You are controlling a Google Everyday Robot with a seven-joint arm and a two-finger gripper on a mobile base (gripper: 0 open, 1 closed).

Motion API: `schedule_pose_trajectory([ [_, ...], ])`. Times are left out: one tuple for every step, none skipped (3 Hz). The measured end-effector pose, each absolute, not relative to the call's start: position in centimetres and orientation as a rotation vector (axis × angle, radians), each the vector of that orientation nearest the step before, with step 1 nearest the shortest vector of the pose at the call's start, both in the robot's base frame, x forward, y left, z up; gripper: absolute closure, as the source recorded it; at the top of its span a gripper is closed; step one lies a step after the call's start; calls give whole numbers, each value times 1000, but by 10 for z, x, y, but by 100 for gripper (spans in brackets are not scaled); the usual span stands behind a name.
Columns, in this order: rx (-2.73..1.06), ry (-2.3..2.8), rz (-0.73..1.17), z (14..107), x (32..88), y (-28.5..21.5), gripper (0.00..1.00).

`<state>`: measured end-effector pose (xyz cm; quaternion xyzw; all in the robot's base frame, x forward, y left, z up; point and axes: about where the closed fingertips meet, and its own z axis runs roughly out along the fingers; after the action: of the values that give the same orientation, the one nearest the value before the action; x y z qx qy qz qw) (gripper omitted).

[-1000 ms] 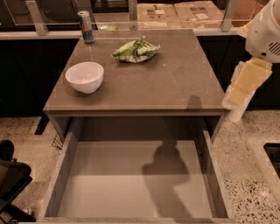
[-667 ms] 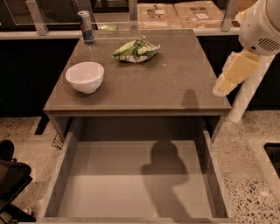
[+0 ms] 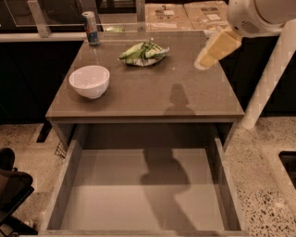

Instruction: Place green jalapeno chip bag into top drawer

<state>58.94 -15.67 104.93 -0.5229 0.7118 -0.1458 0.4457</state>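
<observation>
The green jalapeno chip bag [image 3: 143, 53] lies crumpled on the far middle of the grey-brown table top [image 3: 152, 92]. The top drawer [image 3: 138, 194] is pulled wide open below the table's front edge, with nothing in it. My gripper [image 3: 210, 51] hangs from the white arm at the upper right, above the table's far right part, to the right of the bag and apart from it. It holds nothing that I can see.
A white bowl [image 3: 89, 81] stands on the table's left side. A blue and silver can [image 3: 91, 28] stands at the far left corner. A white post [image 3: 268, 83] stands right of the table. Cardboard boxes [image 3: 185, 14] lie behind it.
My arm and gripper have moved left and up, from beside the table's right edge to above its far right part. The bag, bowl and drawer have not moved.
</observation>
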Motion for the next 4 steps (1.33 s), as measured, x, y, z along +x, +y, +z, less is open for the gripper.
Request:
schedule_pose_trajectory([
  [-1218,1680,-294,1053,602,-134,0],
  [-1185,1650,-274,1061,603,-127,0],
  [-1182,1650,-274,1061,603,-126,0],
  [-1130,1669,-257,1044,619,-119,0],
])
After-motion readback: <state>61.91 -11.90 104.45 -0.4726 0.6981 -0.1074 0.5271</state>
